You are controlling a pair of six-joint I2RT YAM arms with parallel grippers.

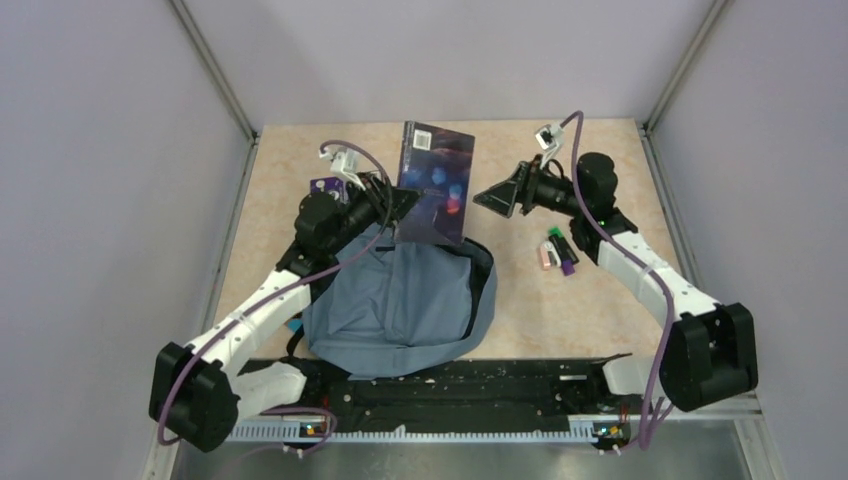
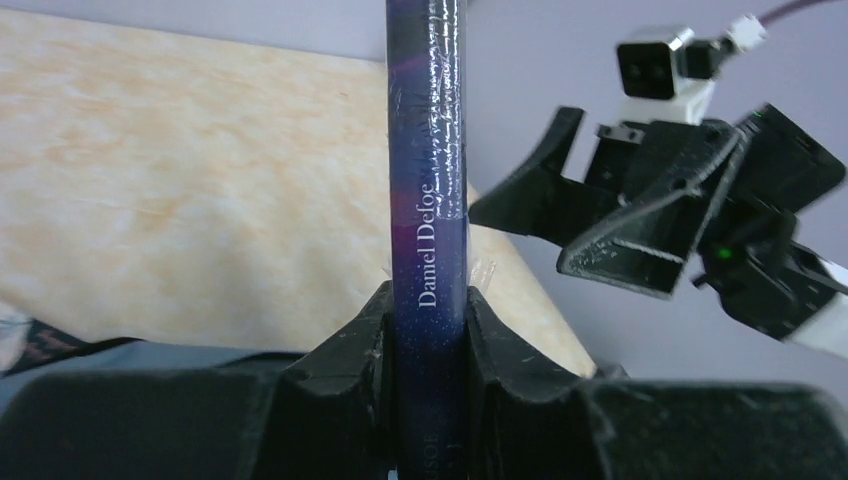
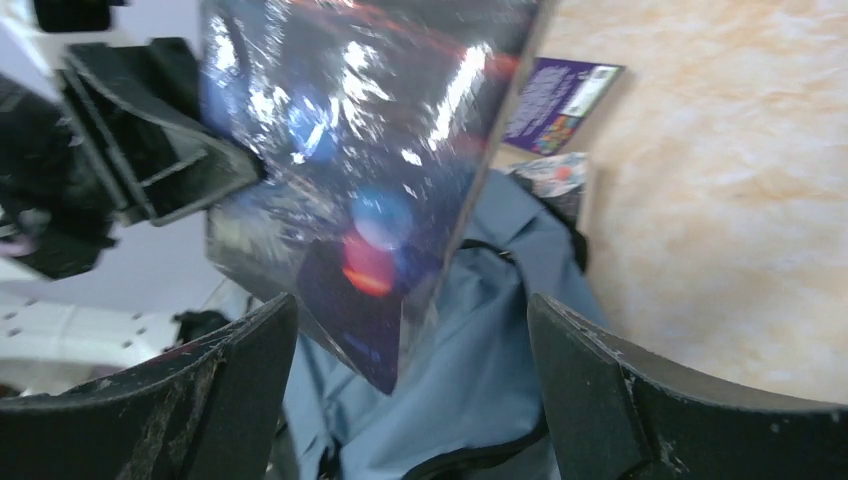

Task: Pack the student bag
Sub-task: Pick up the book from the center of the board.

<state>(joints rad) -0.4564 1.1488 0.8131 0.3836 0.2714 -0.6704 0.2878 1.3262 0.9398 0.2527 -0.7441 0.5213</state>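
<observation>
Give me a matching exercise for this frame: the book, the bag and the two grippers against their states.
Things:
1. book
2. bag
3. left gripper
4. right gripper

States:
A. open, holding nothing
B. lying on the table
C. held upright
D. shut on the book

Pairs: 1-C, 2-B, 3-D, 4-A
</observation>
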